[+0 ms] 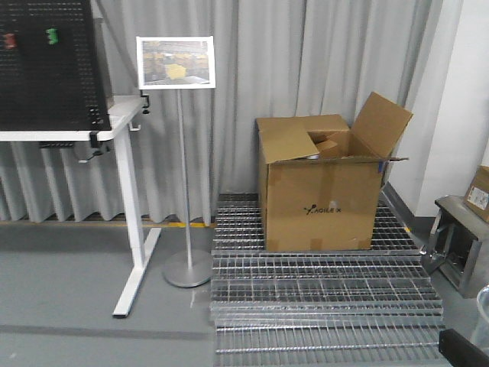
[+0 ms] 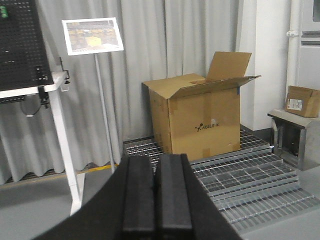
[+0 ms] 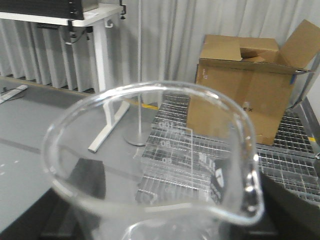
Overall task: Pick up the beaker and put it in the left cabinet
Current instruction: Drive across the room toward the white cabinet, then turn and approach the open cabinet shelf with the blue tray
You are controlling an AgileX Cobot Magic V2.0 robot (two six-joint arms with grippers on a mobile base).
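The beaker point(image 3: 165, 150) is clear glass with a pour-spout rim and white graduation marks. It fills the right wrist view, held up above the floor. My right gripper point(image 3: 155, 212) is shut on it, with dark fingers point(image 3: 90, 182) showing through the glass on both sides. A sliver of the beaker point(image 1: 483, 310) and a black part of the right arm point(image 1: 462, 350) show at the bottom right of the front view. My left gripper point(image 2: 156, 162) is shut and empty, its pads point(image 2: 172, 195) pressed together. The left cabinet is out of view.
An open cardboard box point(image 1: 321, 187) stands on a steel floor grating point(image 1: 321, 290). A sign stand point(image 1: 183, 191) and a white table point(image 1: 126, 122) with a black pegboard are to the left. A steel step with a small box point(image 2: 300, 125) is at the right. Grey curtains hang behind.
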